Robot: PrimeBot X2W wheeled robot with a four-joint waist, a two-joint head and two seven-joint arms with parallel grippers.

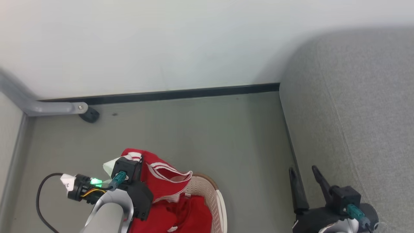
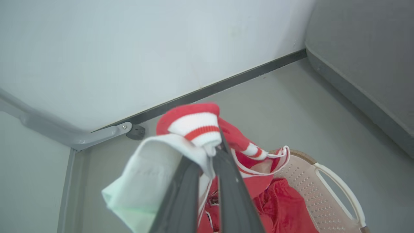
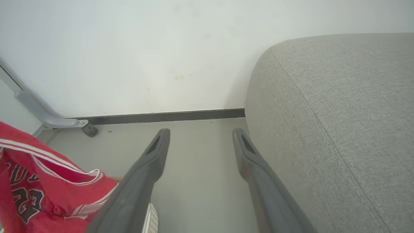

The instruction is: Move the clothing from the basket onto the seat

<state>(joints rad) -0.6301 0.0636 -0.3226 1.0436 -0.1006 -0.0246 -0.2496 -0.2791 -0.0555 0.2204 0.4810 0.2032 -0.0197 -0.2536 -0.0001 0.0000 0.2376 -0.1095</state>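
None of the soft red clothing with white stripes lies on the big grey woven sofa yet, I think. My left tool is pinched tight on one striped piece, up above the oval cream plastic basket with little holes. More red clothes sit inside it. My right tool is spread wide, holding nothing, beside the sofa. Most of the job is left.
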